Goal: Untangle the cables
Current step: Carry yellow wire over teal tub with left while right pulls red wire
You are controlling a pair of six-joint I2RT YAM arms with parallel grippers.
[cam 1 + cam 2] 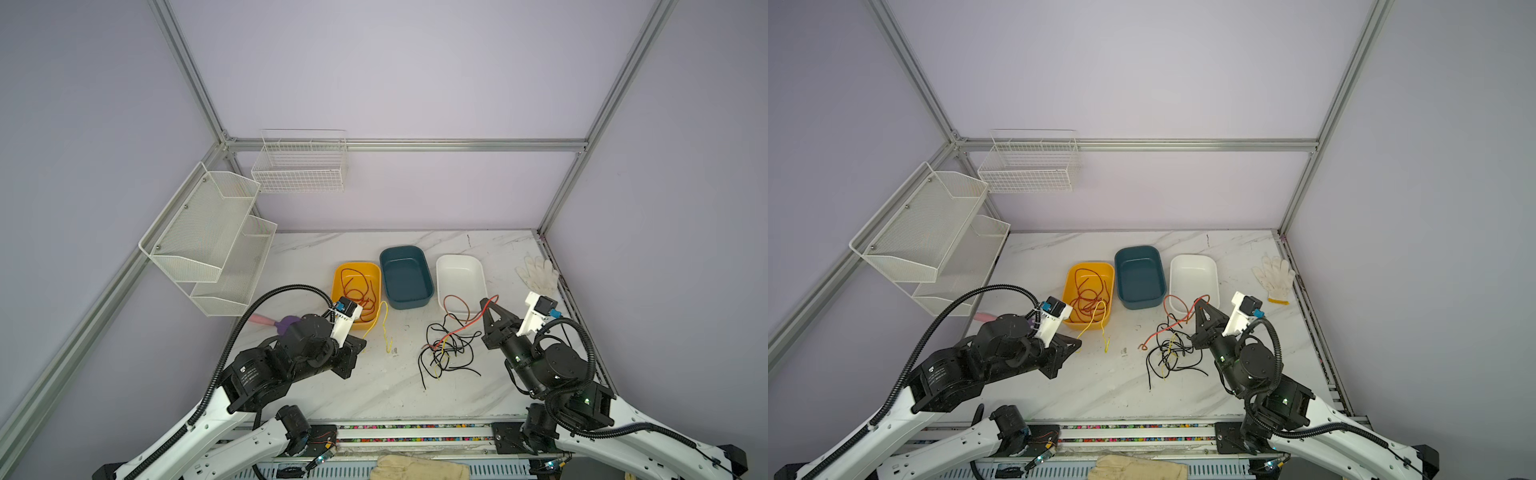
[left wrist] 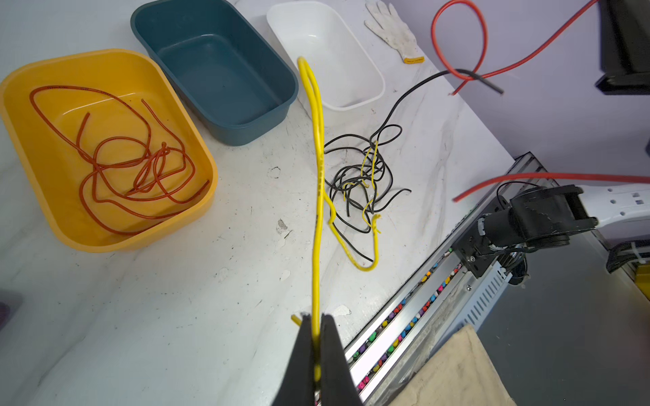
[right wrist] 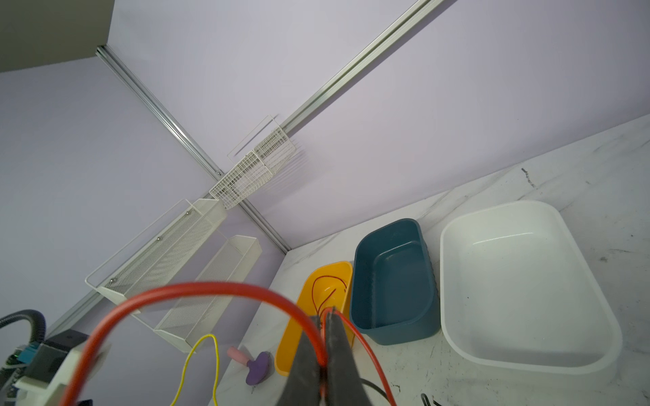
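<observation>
Pinching a yellow cable [image 2: 319, 158] in my left end effector [image 2: 316, 320], with my right end effector [image 3: 323, 314] clamped on a red cable [image 3: 211, 289]; black cables [image 1: 446, 348] lie tangled on the bench [image 1: 374, 386] between my arms, more red cables [image 1: 357, 296] in the yellow tub [image 1: 356, 264]

White arm links [image 2: 619, 204], black joint housings [image 1: 307, 336], black corrugated hoses [image 1: 226, 353]; white wrist camera mounts [image 1: 530, 318], blue connectors [image 1: 555, 313]; green LEDs [image 1: 587, 401] lower right; right gripper [image 1: 484, 301] black, tapered.
</observation>
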